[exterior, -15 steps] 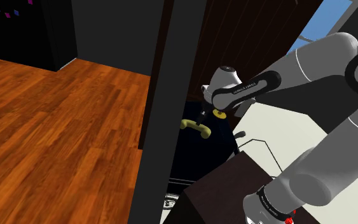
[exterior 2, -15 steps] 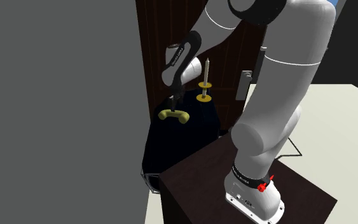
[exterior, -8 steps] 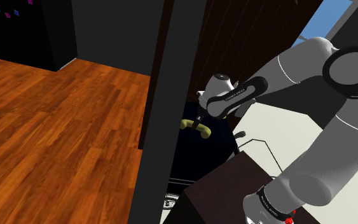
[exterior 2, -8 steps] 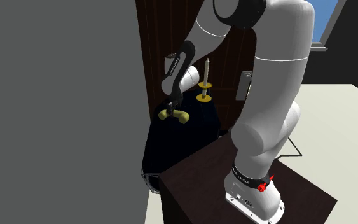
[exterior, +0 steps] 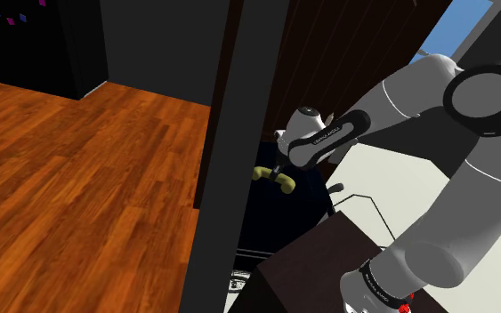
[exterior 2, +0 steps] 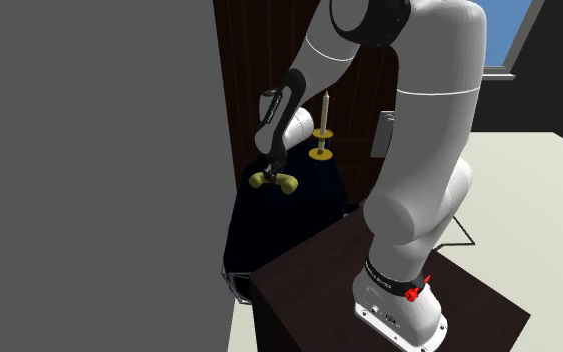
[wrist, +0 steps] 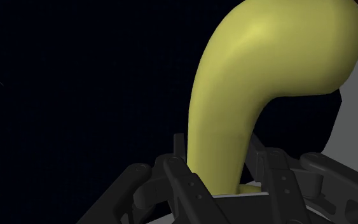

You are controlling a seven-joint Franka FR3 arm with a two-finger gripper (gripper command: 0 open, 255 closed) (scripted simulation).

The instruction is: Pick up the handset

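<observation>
Dim, even light with soft, faint highlights

**Around the tabletop**

We find the olive-yellow curved handset (exterior 2: 273, 181) lying on the black rectangular tabletop (exterior 2: 281, 232), toward its far side. The black claw (exterior 2: 271, 171) is directly above, clasping its middle. In the second exterior view, a tall candle on a yellow holder (exterior 2: 321, 132) stands behind and right of it. The dark brown box stand (exterior 2: 304, 285) sits in front.
</observation>
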